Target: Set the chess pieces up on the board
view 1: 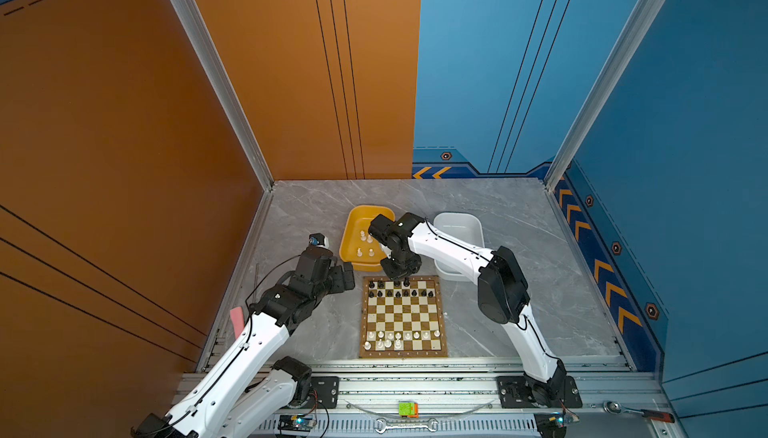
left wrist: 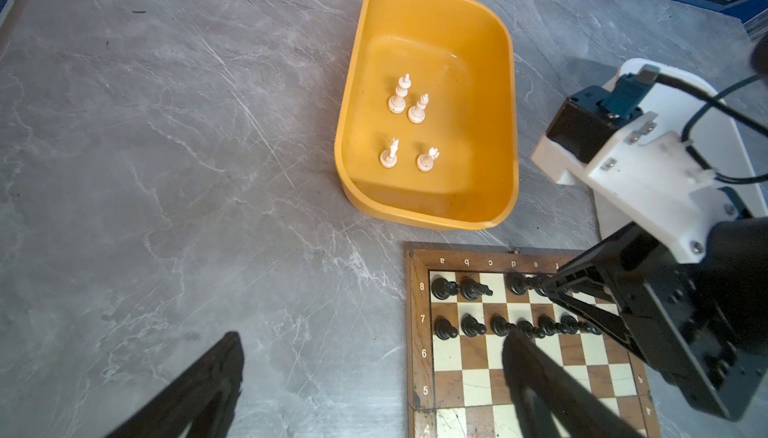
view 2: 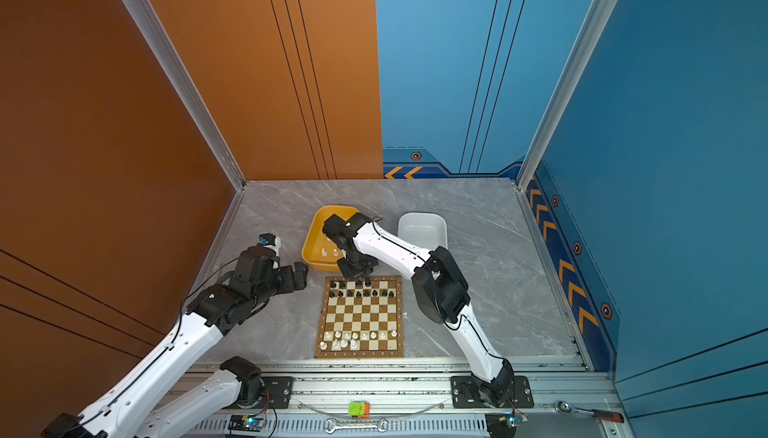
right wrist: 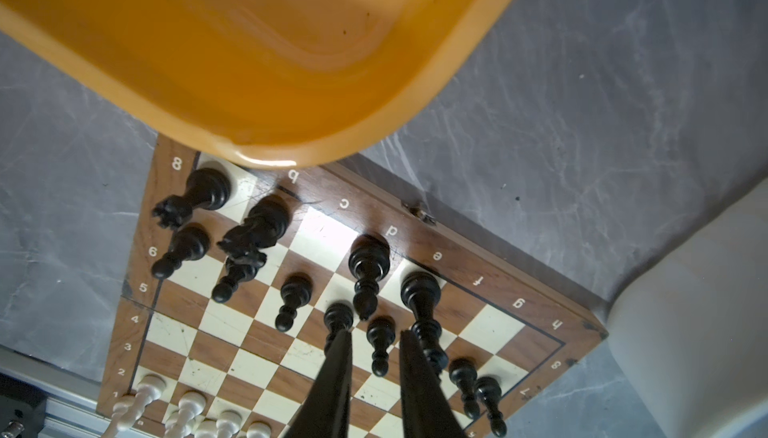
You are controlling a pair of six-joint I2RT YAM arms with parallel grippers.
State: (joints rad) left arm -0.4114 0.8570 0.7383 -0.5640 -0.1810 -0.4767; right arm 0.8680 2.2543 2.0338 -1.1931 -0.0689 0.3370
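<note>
Chess pieces point(right wrist: 369, 259) look glossy black or cream-white.

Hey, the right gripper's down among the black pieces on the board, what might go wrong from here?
1. The right gripper has its fingers low in the crowded black rows. The tall black piece stands right beside one finger and may topple, taking pawns with it.
2. Four white pieces wait in the yellow tub. The right arm sits close beside that tub, so the open left gripper might bump it when reaching in.
</note>
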